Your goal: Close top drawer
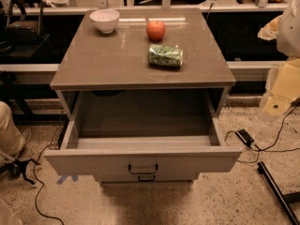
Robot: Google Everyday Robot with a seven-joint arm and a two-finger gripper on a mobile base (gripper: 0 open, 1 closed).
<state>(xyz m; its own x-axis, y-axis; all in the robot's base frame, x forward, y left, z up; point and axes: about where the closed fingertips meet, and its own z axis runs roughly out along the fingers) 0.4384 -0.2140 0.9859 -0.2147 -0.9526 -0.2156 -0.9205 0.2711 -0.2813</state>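
While the top drawer [140, 161] stands pulled far out of the cabinet [108, 62] toward the near side, its flat grey-brown front panel faces the viewer and carries a small dark metal handle [143, 168] at its centre. Its inside is a deep, boxy grey well, open upward, with the far part shaded under the cabinet top. The drawer's long axis runs left to right, and its side walls run from near to far back into the cabinet body. Just below the front panel, the handle of a lower drawer [146, 177] peeks out.

On the cabinet top sit a white bowl [104, 20] at the far left, a red apple [155, 30] far of centre, and a green can-like item [165, 56] lying on its side just near of the apple.

At the right edge hangs the pale, yellowish gripper [280, 95], beside the cabinet's right side. I cannot tell whether it is open or closed. The drawer lies to its left, well apart and not touching; the front panel's right corner is the part nearest to it.
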